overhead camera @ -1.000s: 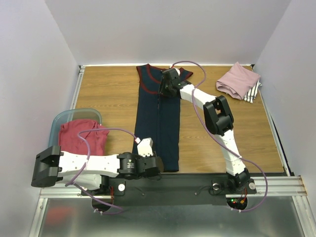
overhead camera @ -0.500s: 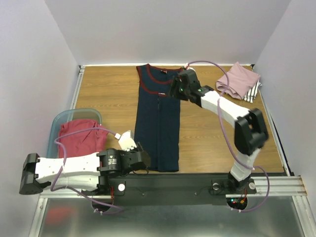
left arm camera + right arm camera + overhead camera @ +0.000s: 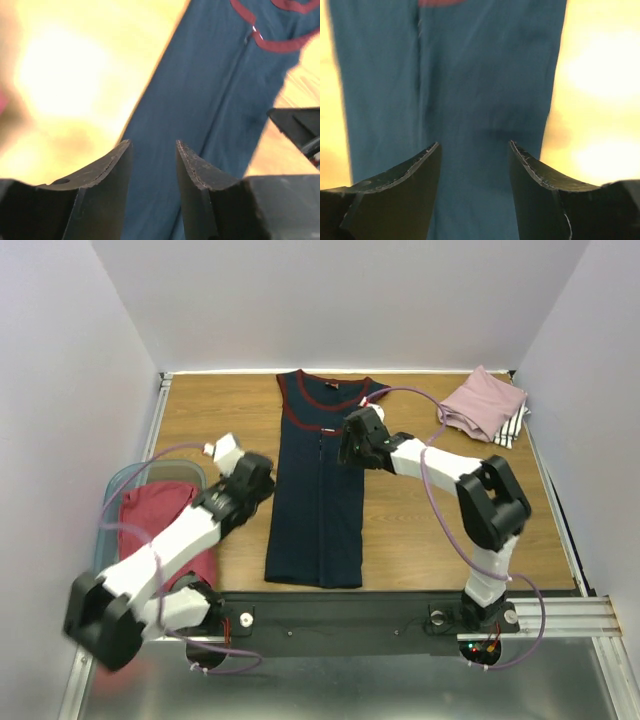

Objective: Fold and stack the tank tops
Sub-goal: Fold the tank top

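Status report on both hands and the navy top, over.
Left hand open, empty, near navy top left edge. Right hand open, empty, above its right side. Top lies flat. Nothing blocking.

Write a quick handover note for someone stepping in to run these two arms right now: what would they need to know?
Left gripper: fingers open, empty, by the left edge of the navy jersey tank top with maroon trim.
Right gripper: fingers open, empty, over its upper part.
Done: navy top laid out flat, mid-table. Dusty pink tank top lies folded on the white black-striped top, far right corner.
Left: fold the navy top and stack it, then the red cloth top in the translucent teal plastic tub.
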Controlling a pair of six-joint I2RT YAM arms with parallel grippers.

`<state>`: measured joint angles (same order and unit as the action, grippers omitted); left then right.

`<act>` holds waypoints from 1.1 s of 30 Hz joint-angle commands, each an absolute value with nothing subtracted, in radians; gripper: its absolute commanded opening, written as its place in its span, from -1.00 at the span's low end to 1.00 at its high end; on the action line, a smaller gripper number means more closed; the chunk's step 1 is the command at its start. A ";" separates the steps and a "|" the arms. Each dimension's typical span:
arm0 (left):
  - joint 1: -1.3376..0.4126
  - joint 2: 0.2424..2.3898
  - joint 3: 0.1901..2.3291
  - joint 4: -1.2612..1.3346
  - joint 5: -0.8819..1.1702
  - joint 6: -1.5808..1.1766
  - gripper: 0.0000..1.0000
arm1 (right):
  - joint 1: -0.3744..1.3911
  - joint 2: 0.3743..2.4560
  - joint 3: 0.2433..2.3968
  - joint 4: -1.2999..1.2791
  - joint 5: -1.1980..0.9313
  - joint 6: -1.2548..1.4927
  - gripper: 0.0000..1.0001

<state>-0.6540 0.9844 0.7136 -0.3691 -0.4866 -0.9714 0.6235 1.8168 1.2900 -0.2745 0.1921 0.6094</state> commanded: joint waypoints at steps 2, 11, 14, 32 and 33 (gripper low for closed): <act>-0.525 1.316 0.915 -0.123 -0.335 -0.654 -0.03 | 0.552 1.974 1.469 -0.244 0.239 0.597 0.18; -0.434 1.824 1.305 -0.089 -0.258 -0.508 -0.17 | 0.463 2.224 1.699 -0.275 0.225 0.525 0.08; -0.413 1.940 1.409 -0.092 -0.222 -0.479 -0.20 | 0.428 2.313 1.808 -0.313 0.259 0.477 0.05; -0.293 2.506 2.212 -0.273 -0.029 -0.471 -0.17 | 0.350 2.505 2.163 -0.351 0.236 0.439 0.36; -0.287 2.517 2.229 -0.270 -0.015 -0.480 -0.17 | 0.348 2.485 2.140 -0.351 0.242 0.451 0.40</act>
<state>-0.3187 2.4962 2.1239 -0.2382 -0.0742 -0.4675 0.3527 2.5408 2.1792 -0.3065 0.2211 0.4366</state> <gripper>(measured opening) 0.409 0.682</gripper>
